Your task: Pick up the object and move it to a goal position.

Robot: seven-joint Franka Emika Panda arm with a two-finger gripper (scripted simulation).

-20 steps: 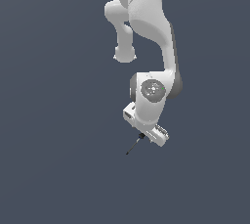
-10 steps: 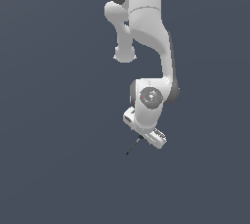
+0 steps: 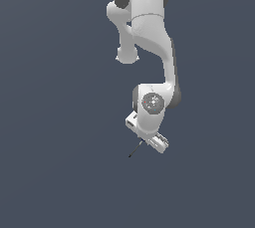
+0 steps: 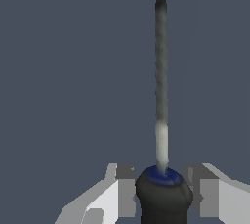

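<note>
Gripper (image 4: 163, 196) w/ fingers (image 4: 124, 189) straddling the screwdriver (image 4: 161, 120) handle; contact can't be confirmed, so grasp state unclear; shaft juts out clear.

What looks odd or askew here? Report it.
Nothing stands out. The black-handled screwdriver with a blue collar and thin metal shaft sits centred between the white gripper fingers, shaft pointing straight out. In the exterior view it juts out below the gripper.
</note>
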